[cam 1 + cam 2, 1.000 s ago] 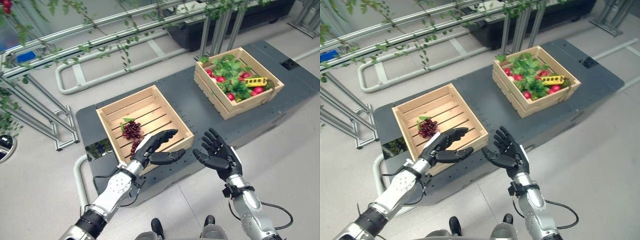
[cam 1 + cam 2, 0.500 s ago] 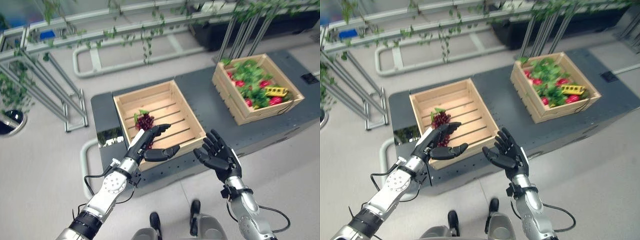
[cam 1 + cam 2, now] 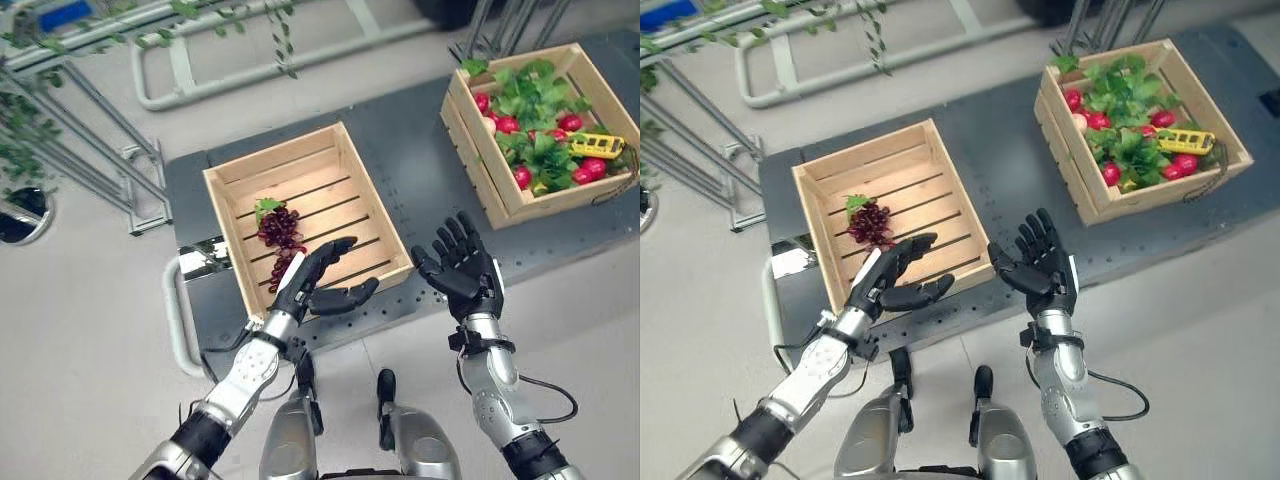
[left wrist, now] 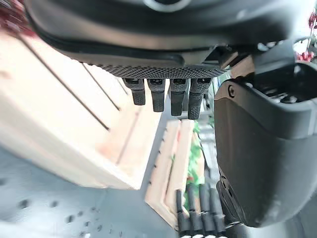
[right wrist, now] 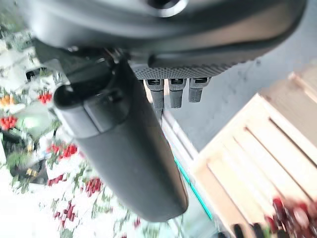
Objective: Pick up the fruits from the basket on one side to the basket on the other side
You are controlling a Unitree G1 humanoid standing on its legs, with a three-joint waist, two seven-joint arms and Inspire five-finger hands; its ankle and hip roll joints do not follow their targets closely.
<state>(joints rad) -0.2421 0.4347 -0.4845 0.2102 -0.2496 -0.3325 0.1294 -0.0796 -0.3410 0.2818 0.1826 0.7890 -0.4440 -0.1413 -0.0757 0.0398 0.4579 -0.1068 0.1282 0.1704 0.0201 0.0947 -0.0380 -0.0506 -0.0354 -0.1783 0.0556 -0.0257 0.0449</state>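
With both the left hand (image 3: 318, 285) and right hand (image 3: 462, 272) spread and empty, the grape bunch (image 3: 281, 232) (lying in the near-left crate (image 3: 385, 226)) is out of the way of a reach toward the far-right fruit crate (image 3: 478, 170)

I see both arms raised in front of me, forearms angled inward. My left hand (image 3: 316, 284) is empty, fingers straight and together, thumb stretched out beneath them. My right hand (image 3: 462, 268) is empty too, palm turned toward the left fingers, its fingers spread and pointing up.
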